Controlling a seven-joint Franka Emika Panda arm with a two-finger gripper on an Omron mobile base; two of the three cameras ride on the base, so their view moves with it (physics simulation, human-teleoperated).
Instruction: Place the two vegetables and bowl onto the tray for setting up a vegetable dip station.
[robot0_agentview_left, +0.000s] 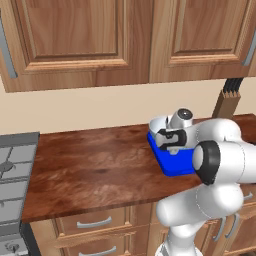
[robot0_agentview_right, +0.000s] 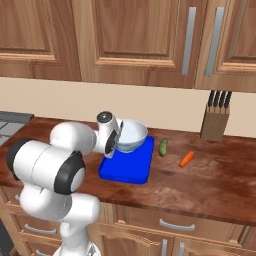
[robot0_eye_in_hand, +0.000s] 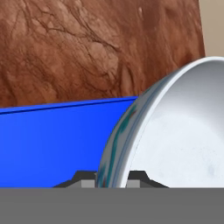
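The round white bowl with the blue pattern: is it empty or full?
Empty. The round white bowl shows only its bare pale inside in the right base and hand views, while the gripper pinches its rim over the blue tray.

Glossy white rounded arm (robot0_agentview_right: 55, 165) with black joint bands.

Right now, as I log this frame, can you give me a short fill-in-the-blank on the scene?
1. The pincer is shut on the rim of the ____.
2. The bowl is over the blue ____.
3. The carrot and the green vegetable lie on the ____, off the tray.

Missing words: bowl; tray; counter
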